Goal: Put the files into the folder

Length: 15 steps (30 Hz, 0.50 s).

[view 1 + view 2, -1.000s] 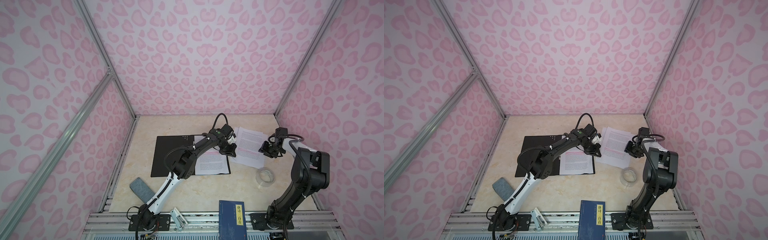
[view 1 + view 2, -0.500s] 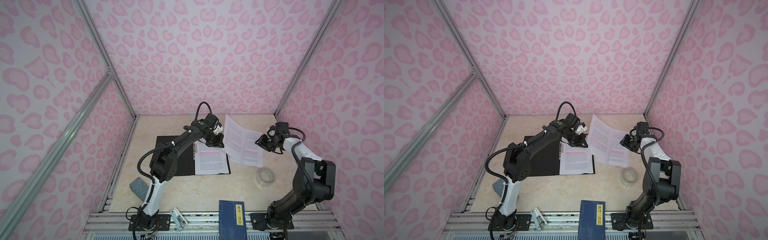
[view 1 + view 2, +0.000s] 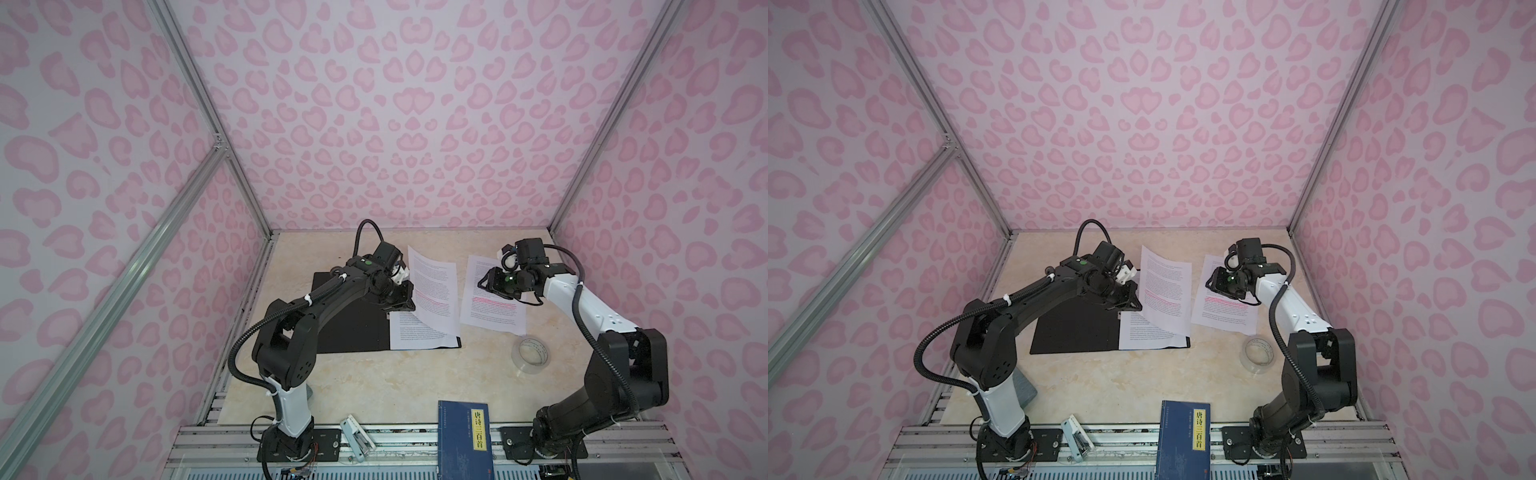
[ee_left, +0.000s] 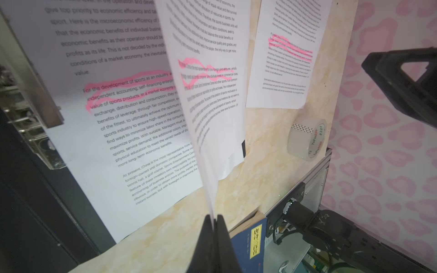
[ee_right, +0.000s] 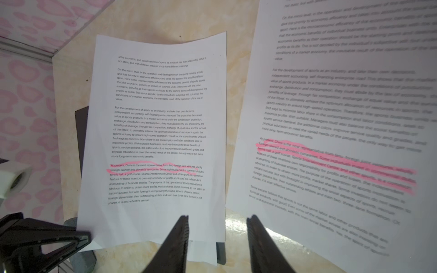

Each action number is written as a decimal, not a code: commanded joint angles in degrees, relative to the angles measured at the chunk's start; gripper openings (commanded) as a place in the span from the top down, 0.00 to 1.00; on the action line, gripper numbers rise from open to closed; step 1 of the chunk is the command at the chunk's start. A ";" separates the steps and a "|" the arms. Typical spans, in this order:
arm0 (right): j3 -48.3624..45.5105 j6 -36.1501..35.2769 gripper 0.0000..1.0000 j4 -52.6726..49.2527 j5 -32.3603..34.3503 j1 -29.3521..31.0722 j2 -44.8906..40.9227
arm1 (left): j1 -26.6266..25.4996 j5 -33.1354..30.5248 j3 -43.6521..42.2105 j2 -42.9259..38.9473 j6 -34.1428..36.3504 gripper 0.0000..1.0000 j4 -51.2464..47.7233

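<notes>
The folder (image 3: pixel 345 320) (image 3: pixel 1071 328) lies open, black inside up, with its metal clip (image 4: pixel 30 106) at the spine. One of the files (image 3: pixel 419 338) (image 4: pixel 106 99) rests flat on the folder's right half. My left gripper (image 3: pixel 405 291) (image 4: pixel 214 218) is shut on the edge of a second sheet (image 3: pixel 432 286) (image 4: pixel 208 71) (image 5: pixel 156 132), which hangs lifted and tilted over that half. A third sheet (image 3: pixel 492 299) (image 3: pixel 1225 303) (image 5: pixel 343 118) lies on the table to the right. My right gripper (image 3: pixel 484 284) (image 5: pixel 217 218) hovers open over its left edge, holding nothing.
A clear tape roll (image 3: pixel 532 355) (image 4: pixel 307 139) stands right of the folder. A dark blue book (image 3: pixel 463 440) (image 4: pixel 250 245) lies at the front edge. A grey block (image 3: pixel 1025 390) sits front left, and a small white device (image 3: pixel 357 436) rests on the front rail. Pink patterned walls close three sides.
My left gripper has lifted one sheet off the right-hand pile and carried it left over the folder. One sheet remains on the table. My right gripper has risen and moved left over that sheet.
</notes>
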 commanded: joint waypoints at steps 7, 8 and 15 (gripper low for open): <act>-1.45 2.75 0.57 1.33 0.83 5.32 1.96 | 0.98 -2.52 -6.32 0.63 -4.30 0.96 4.56; -1.40 2.84 0.57 1.37 1.06 5.79 2.45 | 1.11 -2.71 -7.10 0.84 -4.31 0.96 4.38; -0.75 3.59 0.57 2.51 1.12 7.50 5.00 | 1.38 -4.07 -8.97 1.36 -4.48 0.48 4.19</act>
